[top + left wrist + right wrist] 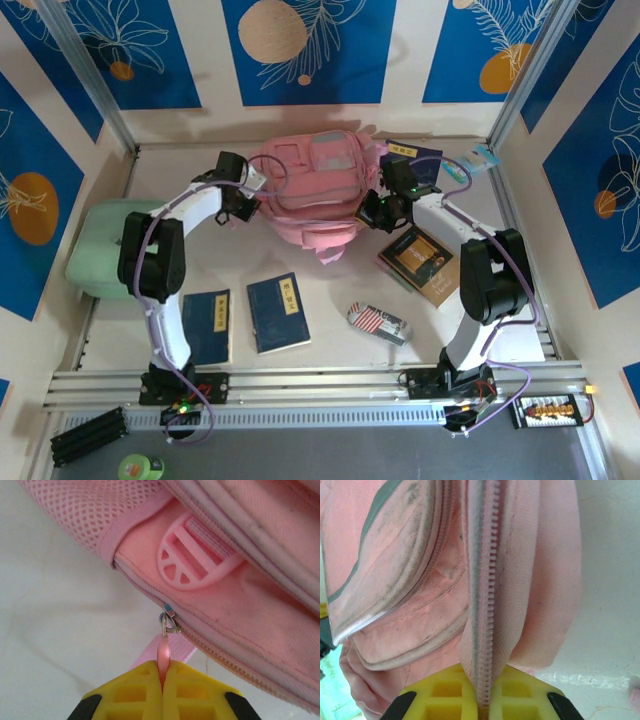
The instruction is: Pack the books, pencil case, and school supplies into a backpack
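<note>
Backpack [310,190], of soft pink fabric with a mesh panel [75,510] and a moulded plastic buckle [192,555], lies at the rear centre of the table [330,290]. Left gripper [162,682] is clamped fully on the thin pink zipper pull [163,652] at the bag's left edge. Right gripper [481,692] is pinched tight on the toothed zipper seam [485,580] at the bag's right edge. Bare white surface lies in front, with a navy book [278,312] and the striped pencil case [380,322] well apart from the bag.

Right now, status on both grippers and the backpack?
Left gripper shut on zipper pull. Right gripper shut on backpack at its zipper track. Three navy books, pencil case out on table.
</note>
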